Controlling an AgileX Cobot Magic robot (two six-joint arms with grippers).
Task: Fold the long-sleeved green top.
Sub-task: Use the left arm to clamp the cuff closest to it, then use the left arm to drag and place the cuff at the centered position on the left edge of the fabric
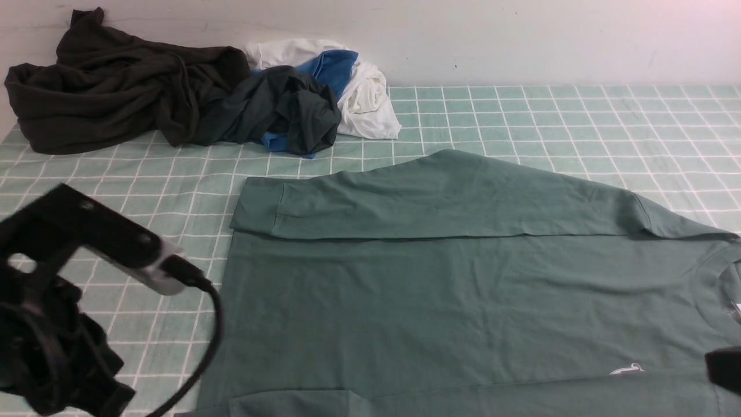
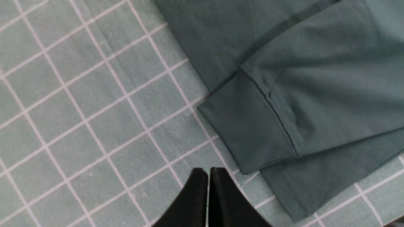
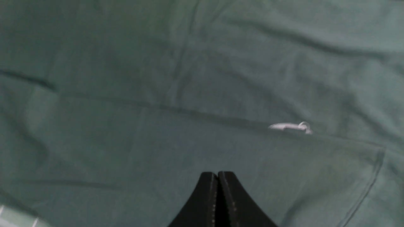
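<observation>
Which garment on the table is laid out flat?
The sage-green long-sleeved knit top; the dark, blue and white clothes lie crumpled in a heap behind it.

My left gripper is empty, its two black fingers pressed flat together. My right gripper is closed the same way, tips meeting in a thin seam. My left arm fills the front view's lower left corner, and only a dark edge of my right arm shows at the lower right.
</observation>
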